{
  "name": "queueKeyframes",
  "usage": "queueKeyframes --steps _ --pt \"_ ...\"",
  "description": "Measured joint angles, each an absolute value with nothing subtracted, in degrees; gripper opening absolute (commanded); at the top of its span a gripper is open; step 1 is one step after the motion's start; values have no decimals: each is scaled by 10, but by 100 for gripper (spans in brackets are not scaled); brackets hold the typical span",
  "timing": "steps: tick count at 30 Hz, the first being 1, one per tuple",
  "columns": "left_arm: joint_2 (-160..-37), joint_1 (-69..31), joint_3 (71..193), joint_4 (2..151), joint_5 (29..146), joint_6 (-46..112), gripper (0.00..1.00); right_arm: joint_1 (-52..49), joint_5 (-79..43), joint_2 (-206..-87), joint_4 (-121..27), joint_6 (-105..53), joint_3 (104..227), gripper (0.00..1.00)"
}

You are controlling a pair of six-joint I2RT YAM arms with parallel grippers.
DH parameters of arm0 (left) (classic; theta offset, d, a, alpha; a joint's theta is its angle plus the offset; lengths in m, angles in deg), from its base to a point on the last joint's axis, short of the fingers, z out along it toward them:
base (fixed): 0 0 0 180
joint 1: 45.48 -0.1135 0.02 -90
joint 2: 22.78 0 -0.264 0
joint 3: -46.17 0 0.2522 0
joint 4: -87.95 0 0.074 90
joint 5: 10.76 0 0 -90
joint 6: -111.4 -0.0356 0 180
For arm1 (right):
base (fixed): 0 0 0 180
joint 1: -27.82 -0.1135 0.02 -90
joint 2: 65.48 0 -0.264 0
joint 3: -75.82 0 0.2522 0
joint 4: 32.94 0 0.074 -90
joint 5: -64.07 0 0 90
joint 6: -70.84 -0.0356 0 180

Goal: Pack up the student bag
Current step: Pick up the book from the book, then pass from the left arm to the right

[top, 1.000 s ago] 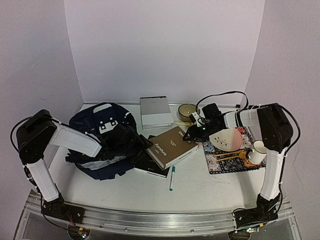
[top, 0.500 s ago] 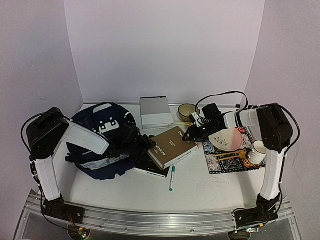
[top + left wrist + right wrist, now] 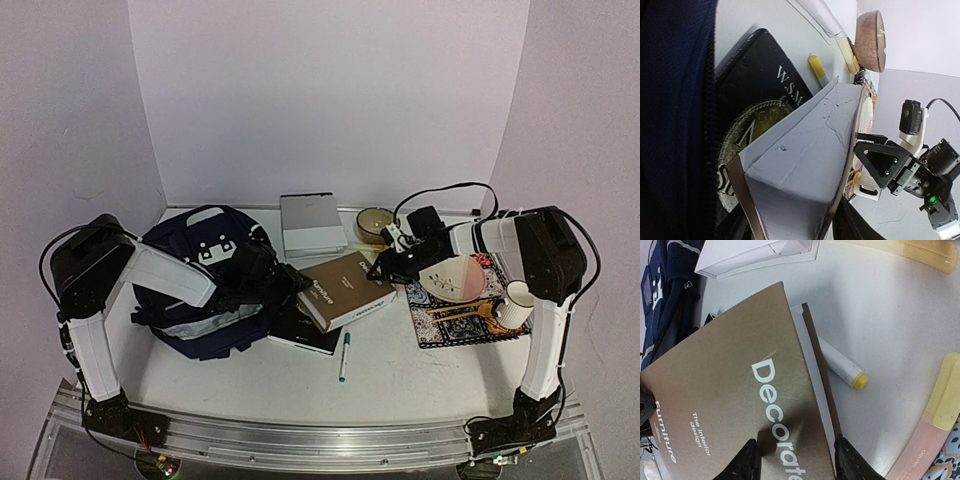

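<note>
The student bag (image 3: 195, 285), navy with white stripes, lies at the left; its dark fabric (image 3: 670, 120) fills the left of the left wrist view. A brown book (image 3: 345, 288) titled "Decorate Furniture" hangs tilted just right of the bag, held at both ends. My left gripper (image 3: 290, 285) is shut on its bag-side end, and the grey page edge (image 3: 805, 150) fills the jaws (image 3: 795, 220). At the far corner my right gripper (image 3: 387, 266) is shut on the book, the cover (image 3: 740, 390) between its fingers (image 3: 796, 460).
A black book (image 3: 305, 335) (image 3: 760, 95) lies under the brown one, with a teal pen (image 3: 343, 357) in front. A yellow-capped marker (image 3: 842, 365) lies below the raised corner. Behind stand a white box (image 3: 312, 225) and a wooden bowl (image 3: 375, 222). A patterned mat (image 3: 440, 330) carries a pink plate (image 3: 455, 278) and a mug (image 3: 515, 303).
My left arm moved right to the brown book and its jaws closed in on the book's end. The book has come up and tilted more. My right gripper kept its hold.
</note>
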State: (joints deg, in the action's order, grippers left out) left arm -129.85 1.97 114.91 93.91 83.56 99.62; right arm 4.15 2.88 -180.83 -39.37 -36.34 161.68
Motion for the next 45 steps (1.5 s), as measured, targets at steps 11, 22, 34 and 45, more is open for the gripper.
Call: queueKeyframes --steps 11,22,34,45 --pt "-1295 16 1143 988 841 999 24 49 35 -1804 -398 -375 1619 56" --pt "-1257 16 1118 1033 837 1006 17 44 30 -1738 -420 -392 1620 73" --pt "-1172 -4 1053 1053 836 994 17 37 18 -1637 -420 -418 1620 96" --pt "-1080 -78 1021 1053 930 942 16 48 66 -1609 -420 -439 1620 98"
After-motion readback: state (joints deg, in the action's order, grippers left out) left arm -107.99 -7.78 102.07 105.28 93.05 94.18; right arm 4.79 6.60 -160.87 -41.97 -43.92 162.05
